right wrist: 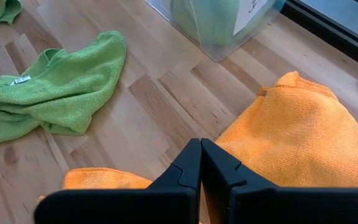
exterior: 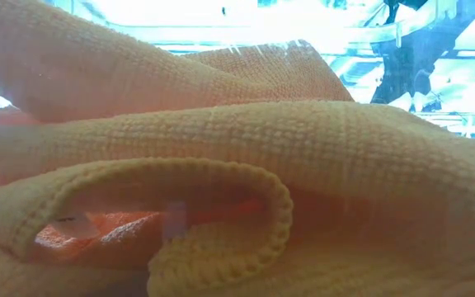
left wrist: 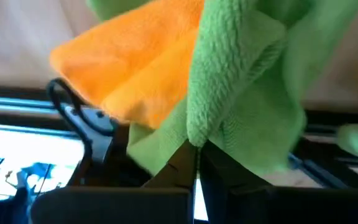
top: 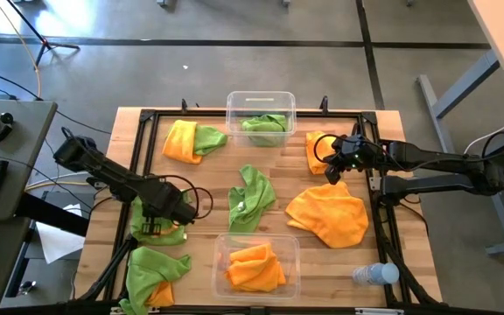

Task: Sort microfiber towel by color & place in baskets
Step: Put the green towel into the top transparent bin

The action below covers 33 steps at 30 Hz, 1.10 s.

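the near basket [top: 256, 238] sits at the table's front edge and holds folded orange towels [top: 255, 268]; the low view is filled by that orange cloth [exterior: 237, 165] pressed close to the lens. to its left at the front corner lies a green towel [top: 151, 267] over a bit of orange, and to its right a small clear bottle [top: 375, 275] lies on its side.

the left gripper [top: 150, 229] is low over the table's left side, its fingers [left wrist: 179, 168] pinched together on the edge of a green towel [left wrist: 247, 93] that drapes in front of its wrist camera, an orange towel [left wrist: 129, 62] hanging right up against it in that view. in the high view the held green cloth [top: 160, 234] sits bunched under the gripper.

at mid-table a crumpled green towel [top: 252, 199] lies alone, also seen in the right wrist view [right wrist: 48, 93]. right of it spreads a large orange towel [top: 326, 214].

the right gripper [top: 332, 171] hangs above that orange towel's far edge, fingers [right wrist: 185, 168] closed tip to tip, with orange cloth [right wrist: 291, 137] just beyond them; whether any cloth is pinched i cannot tell. a second orange towel [top: 316, 150] lies just behind it.

at the far edge, the far basket [top: 261, 98] holds a green towel [top: 264, 128], and to its left an orange towel [top: 180, 140] lies touching a green one [top: 208, 136].
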Tool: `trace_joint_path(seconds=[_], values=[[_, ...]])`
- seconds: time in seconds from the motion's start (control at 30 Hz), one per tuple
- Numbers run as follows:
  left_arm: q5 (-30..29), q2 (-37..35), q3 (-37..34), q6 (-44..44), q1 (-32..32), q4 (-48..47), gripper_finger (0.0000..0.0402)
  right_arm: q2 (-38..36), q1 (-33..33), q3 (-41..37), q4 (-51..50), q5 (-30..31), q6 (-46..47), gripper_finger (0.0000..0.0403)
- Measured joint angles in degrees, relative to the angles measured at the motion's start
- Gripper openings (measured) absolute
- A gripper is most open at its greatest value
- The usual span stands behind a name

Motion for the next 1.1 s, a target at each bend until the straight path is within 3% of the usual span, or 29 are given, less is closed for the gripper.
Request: trace_joint_path(seconds=[0.27,0.4,0.87,1.1], values=[[-8.38,-4.68,11.95,-11.99,-3.24,0.43,0.0001,0.02,-0.02,0.0,0.29,1.32,-0.01,0.0004],[-11.87,-6.91,14.53,-18.04,-4.84,0.55,0.0,0.04,-0.02,0.0,0.26,1.31,-0.01,0.0004],[-17.11,-19.71,15.08,-33.78,-8.81,0.4,0.0,0.04,-0.02,0.0,0.24,1.31,0.53,0.0004],[-21.3,-28.29,15.08,-37.04,-10.26,0.4,0.0,0.04,-0.02,0.0,0.22,1.29,1.58,0.0004]])
